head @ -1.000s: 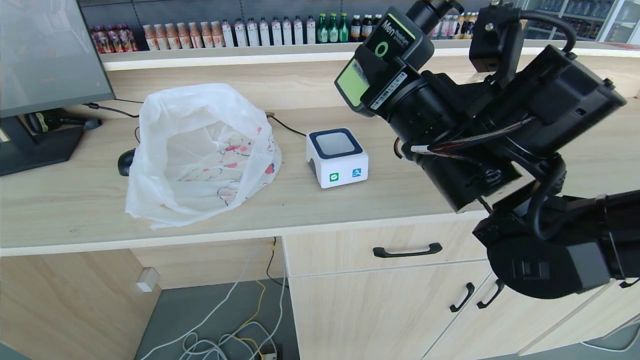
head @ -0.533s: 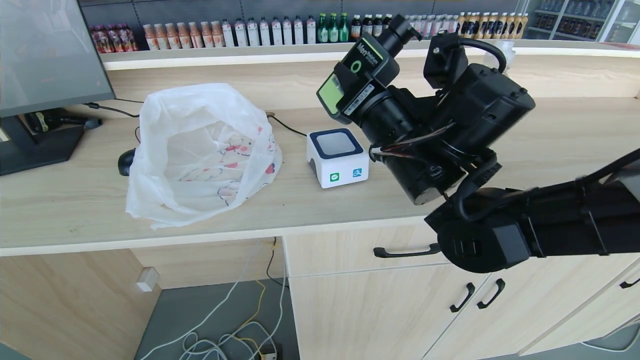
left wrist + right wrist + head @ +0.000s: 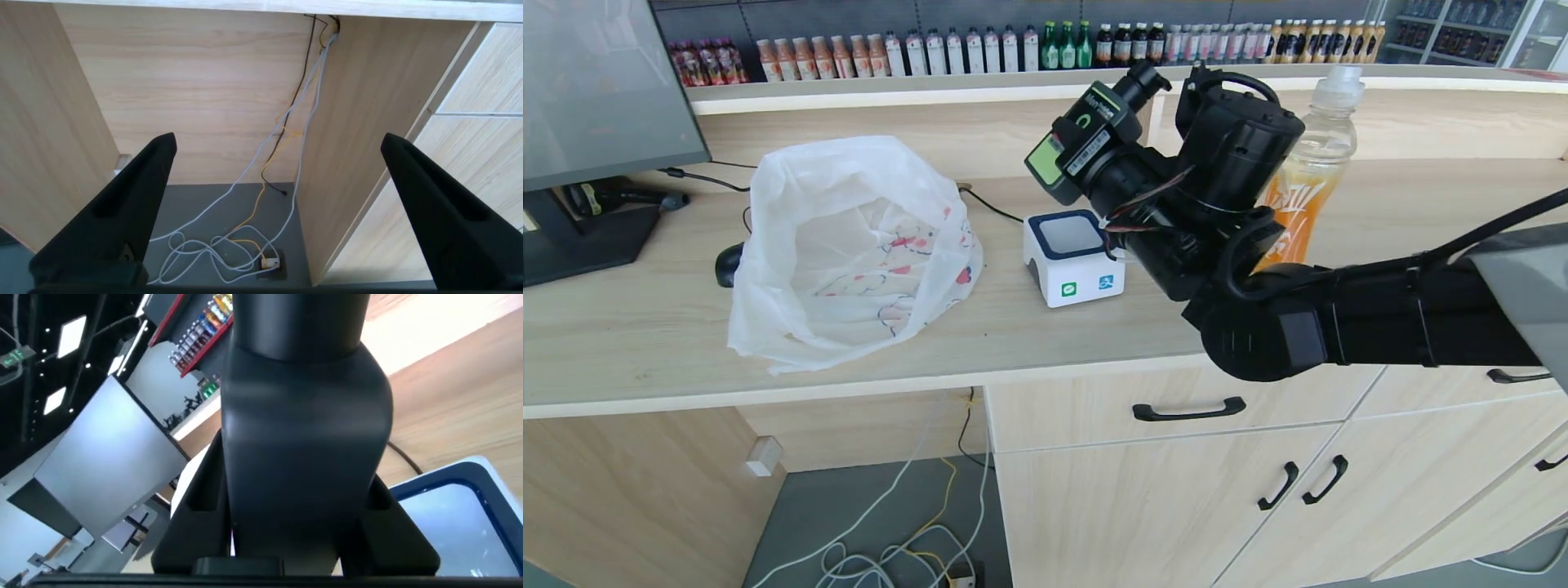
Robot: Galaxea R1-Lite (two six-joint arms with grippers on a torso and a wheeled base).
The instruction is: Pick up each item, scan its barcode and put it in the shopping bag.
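My right gripper pinches the black bottle, tilted above the scanner (left gripper spread, below the counter). If the barcode faces away, the scan may fail.

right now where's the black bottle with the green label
Head view, right of centre: the black bottle is clamped in the right gripper, in the air just above the white scanner, with the shopping bag to its left.

The orange bottle is half hidden behind the right arm.
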